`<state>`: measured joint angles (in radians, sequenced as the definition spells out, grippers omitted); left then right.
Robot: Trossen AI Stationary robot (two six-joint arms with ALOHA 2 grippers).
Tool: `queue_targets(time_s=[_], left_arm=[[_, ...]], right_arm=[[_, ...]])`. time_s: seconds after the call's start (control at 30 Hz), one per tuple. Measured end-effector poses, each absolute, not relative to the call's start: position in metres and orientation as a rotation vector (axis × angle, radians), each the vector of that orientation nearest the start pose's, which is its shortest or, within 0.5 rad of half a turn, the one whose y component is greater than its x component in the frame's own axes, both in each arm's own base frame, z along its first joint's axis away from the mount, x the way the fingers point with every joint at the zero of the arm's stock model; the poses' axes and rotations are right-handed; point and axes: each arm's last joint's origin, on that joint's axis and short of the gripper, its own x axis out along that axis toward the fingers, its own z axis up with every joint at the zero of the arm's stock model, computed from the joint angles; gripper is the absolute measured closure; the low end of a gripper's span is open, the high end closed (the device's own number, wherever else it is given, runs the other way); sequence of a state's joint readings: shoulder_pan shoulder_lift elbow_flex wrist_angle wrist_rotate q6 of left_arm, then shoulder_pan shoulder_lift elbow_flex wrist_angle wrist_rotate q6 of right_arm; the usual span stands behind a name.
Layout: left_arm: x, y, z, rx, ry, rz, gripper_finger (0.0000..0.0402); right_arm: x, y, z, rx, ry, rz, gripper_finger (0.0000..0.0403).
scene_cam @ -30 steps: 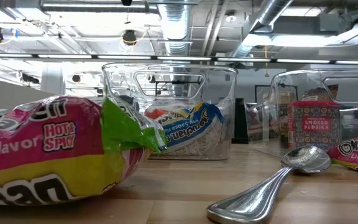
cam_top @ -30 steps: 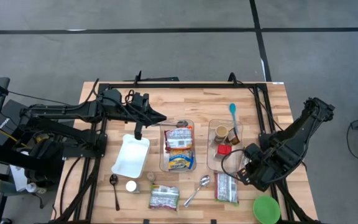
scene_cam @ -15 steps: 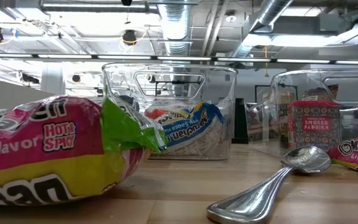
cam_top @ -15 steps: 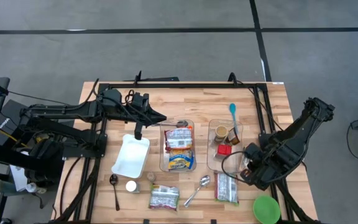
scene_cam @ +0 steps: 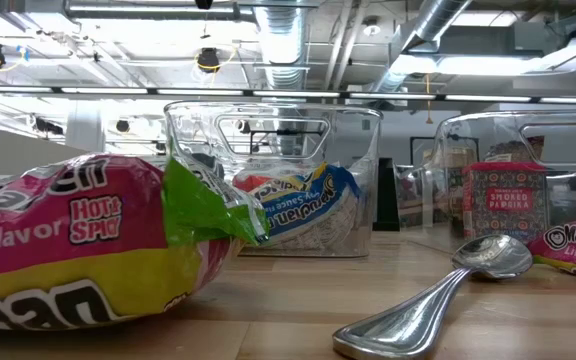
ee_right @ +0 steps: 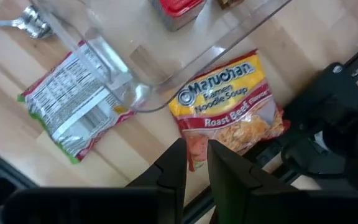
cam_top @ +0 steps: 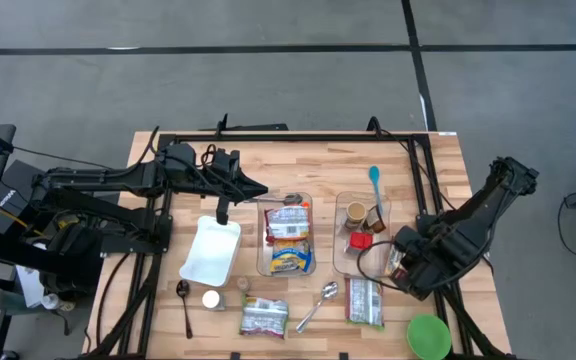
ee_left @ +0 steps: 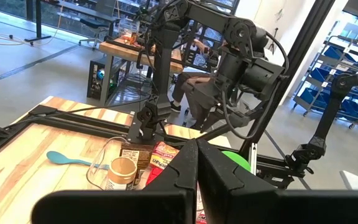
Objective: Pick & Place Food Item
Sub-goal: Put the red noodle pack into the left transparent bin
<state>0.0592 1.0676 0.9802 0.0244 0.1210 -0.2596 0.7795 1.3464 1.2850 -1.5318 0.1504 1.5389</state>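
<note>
My right gripper (cam_top: 399,264) points down near the table's right edge, shut on a yellow and red ramen packet (ee_right: 229,109) marked Roast Beef. The packet hangs beside the right clear bin (cam_top: 340,262), which holds jars and a red tin (cam_top: 360,240). The left clear bin (cam_top: 264,262) holds other ramen packets (cam_top: 289,240). Two more packets lie flat on the table near its front edge (cam_top: 365,302) (cam_top: 264,316). My left gripper (cam_top: 261,190) waits shut and level above the table's far left part, holding nothing. My right gripper pinches one end edge of the ramen packet (ee_right: 194,148) between its two fingers (ee_right: 173,165), coming from above and pointing down. The packet hangs below the fingers, clear of the table, its printed face toward the wrist camera.
A metal spoon (cam_top: 318,305) lies between the two loose packets. A green bowl (cam_top: 429,336) stands at the near right corner, a white tray (cam_top: 211,250) left of the bins, a blue spoon (cam_top: 375,182) by the right bin's far end. A black frame (cam_top: 288,137) rims the table.
My right gripper has rolled a little about its downward line while shifting a little sideways, and the held packet has turned with it. My left arm has kept still.
</note>
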Motion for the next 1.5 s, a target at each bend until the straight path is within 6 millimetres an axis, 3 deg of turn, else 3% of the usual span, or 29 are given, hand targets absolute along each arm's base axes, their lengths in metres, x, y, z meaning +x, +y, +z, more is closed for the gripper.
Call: queue_targets(time_s=[0.4, 1.1, 1.33, 1.5], left_arm=[[0.238, 0.011, 0.367, -0.265, 0.071, -0.053, 0.0402], [0.238, 0.011, 0.367, -0.265, 0.071, -0.053, 0.0402], [0.238, 0.011, 0.367, -0.265, 0.071, -0.053, 0.0402], [0.238, 0.011, 0.367, -0.265, 0.071, -0.053, 0.0402]], right_arm=[[0.152, 0.147, 0.309, 0.603, 1.457, -0.579, 0.0345], [0.143, 0.174, 0.306, 0.675, 1.426, -0.513, 0.0345], [0.152, 0.181, 0.308, 0.843, 1.365, -0.5, 0.0345], [0.161, 0.19, 0.307, 0.782, 1.201, -0.429, 0.0345]])
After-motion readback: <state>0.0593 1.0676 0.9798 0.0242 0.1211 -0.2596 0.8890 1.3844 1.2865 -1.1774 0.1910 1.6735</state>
